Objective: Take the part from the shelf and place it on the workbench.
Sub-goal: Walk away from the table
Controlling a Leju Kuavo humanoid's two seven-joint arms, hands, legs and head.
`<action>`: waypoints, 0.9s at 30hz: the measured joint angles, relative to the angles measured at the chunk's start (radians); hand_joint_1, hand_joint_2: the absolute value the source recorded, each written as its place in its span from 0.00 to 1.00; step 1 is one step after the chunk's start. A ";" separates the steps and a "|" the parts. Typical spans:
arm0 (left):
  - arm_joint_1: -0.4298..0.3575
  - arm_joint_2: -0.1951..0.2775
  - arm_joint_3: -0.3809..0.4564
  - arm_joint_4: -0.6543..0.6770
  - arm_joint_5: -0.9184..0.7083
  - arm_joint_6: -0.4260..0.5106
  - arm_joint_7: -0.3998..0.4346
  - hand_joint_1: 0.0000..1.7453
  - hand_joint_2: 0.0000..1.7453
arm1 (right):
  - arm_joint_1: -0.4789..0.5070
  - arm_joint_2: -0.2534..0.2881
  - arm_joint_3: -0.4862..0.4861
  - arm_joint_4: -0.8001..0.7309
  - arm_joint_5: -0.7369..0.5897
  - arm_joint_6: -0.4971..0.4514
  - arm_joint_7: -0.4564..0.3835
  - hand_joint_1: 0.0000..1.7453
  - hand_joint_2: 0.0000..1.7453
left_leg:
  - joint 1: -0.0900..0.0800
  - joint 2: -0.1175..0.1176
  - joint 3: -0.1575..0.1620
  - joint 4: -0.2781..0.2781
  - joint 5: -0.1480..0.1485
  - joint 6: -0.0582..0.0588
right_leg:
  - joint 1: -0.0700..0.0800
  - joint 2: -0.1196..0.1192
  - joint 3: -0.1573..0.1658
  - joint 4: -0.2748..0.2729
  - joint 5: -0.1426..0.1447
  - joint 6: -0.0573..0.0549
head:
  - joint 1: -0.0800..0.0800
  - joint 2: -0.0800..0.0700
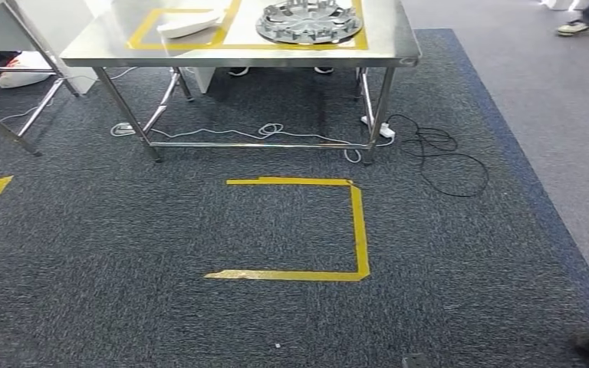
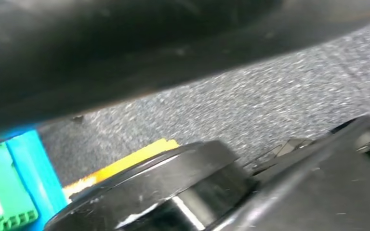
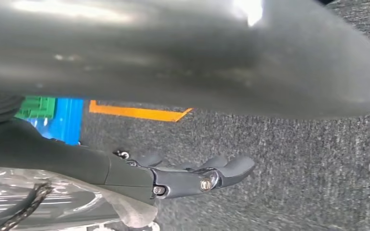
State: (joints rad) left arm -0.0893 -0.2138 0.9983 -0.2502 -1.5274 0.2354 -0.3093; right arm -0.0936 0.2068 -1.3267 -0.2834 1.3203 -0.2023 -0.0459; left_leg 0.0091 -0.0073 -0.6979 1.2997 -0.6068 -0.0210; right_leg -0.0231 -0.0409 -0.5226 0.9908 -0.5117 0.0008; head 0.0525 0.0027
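Head view: round metal part point(image 1: 309, 21) was seen lying on the steel workbench point(image 1: 399, 47), well apart from the yellow tape outline point(image 1: 360, 230) on the carpet. Left wrist view: left hand's state could not be told. Right wrist view: right hand point(image 3: 192, 175) was seen over carpet, fingers extended, nothing held.

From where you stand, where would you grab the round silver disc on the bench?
Probably the near rim, coming from the front. The round silver disc lies flat and wide, close to the front edge of the workbench, so that rim is the nearest graspable edge.
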 joint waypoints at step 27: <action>0.001 -0.002 0.015 -0.002 0.000 0.000 0.002 0.00 0.00 | -0.001 0.000 0.014 0.000 0.027 -0.002 0.001 0.00 0.00 | -0.004 -0.041 0.079 -0.184 0.068 0.014 | 0.003 0.051 -0.012 0.000 0.014 0.001 | 0.007 0.000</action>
State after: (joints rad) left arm -0.0882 -0.2159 1.0135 -0.2518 -1.5274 0.2358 -0.3075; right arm -0.0948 0.2072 -1.3128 -0.2834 1.3469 -0.2043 -0.0446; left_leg 0.0052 -0.0488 -0.6191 1.1157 -0.5385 -0.0075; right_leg -0.0203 0.0098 -0.5344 0.9908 -0.4974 0.0019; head 0.0591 0.0027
